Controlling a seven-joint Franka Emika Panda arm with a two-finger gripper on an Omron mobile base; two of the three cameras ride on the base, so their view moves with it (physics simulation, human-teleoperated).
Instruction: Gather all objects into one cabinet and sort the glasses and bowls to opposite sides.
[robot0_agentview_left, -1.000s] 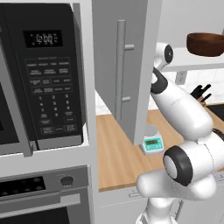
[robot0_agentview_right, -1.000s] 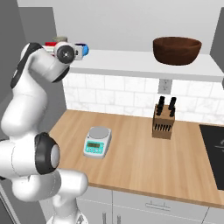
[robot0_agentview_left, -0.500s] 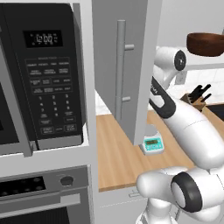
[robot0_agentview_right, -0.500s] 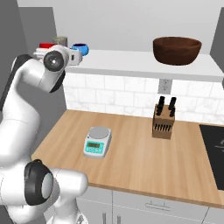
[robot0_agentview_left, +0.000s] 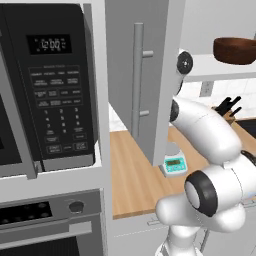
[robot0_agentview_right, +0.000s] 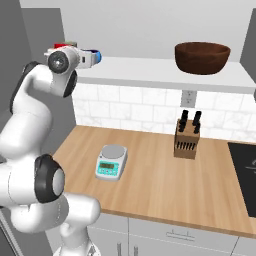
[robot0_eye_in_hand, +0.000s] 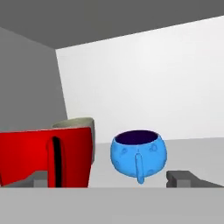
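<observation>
Claw (robot0_eye_in_hand: 111, 178) is spread wide up at the shelf (robot0_agentview_right: 150, 67), holding nothing. The big brown bowl (robot0_agentview_right: 202, 57) sits way off at the shelf's right end, while the red mug (robot0_eye_in_hand: 46, 157) and the little blue vessel (robot0_eye_in_hand: 138, 153) stand just beside each other at its left end, right in front of the claw.

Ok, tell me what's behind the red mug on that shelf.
In the hand view, a pale greyish rim pokes up just behind the red mug, beside the blue cup. The mug covers most of what's below that rim, so what it is can't be told.
</observation>
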